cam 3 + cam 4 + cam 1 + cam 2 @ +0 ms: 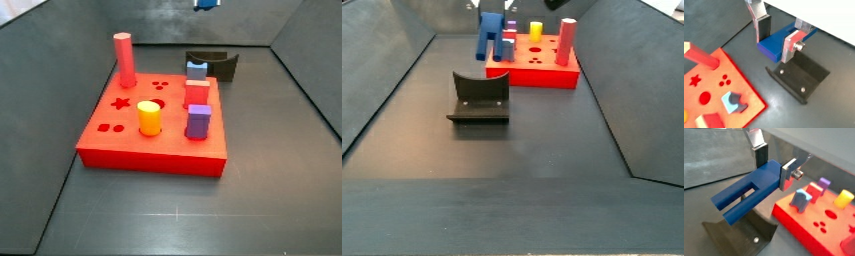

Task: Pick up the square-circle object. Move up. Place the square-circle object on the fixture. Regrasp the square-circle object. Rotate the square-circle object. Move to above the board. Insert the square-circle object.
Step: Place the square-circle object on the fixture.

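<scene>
Blue plastic fills a small part of what my wrist cameras see: the square-circle object (747, 190) is a slim dark blue peg, matte and smooth, with a slot cut down its free end so it looks forked. My gripper (779, 36) is clamped on its other end, flat silver finger plates with dark pads pressing both sides, and a small bolt head sticking out of one finger (796, 46). So closed, gripping the peg, held up in the air.

Down below it on the dark grey floor sits the fixture (799, 76), a near-black bracket on a flat base plate with two little screws. In a side view it reads as a U-shaped, open-fronted block (480, 96) in the middle of the frame, not touching the peg, which hangs at the upper centre (489, 34). In a side view only a blue sliver shows at the very top edge (206, 4), so I can't really judge height from there.

The board (127, 135) is a big flat glossy red slab with star, circle and square cut-outs in its top. Standing on it: a tall red cylinder (123, 60) at the upper left, a yellow cylinder (150, 118), a purple square block (198, 121), a red block (198, 94) and a light-blue-topped peg (197, 70) nearest the fixture.
</scene>
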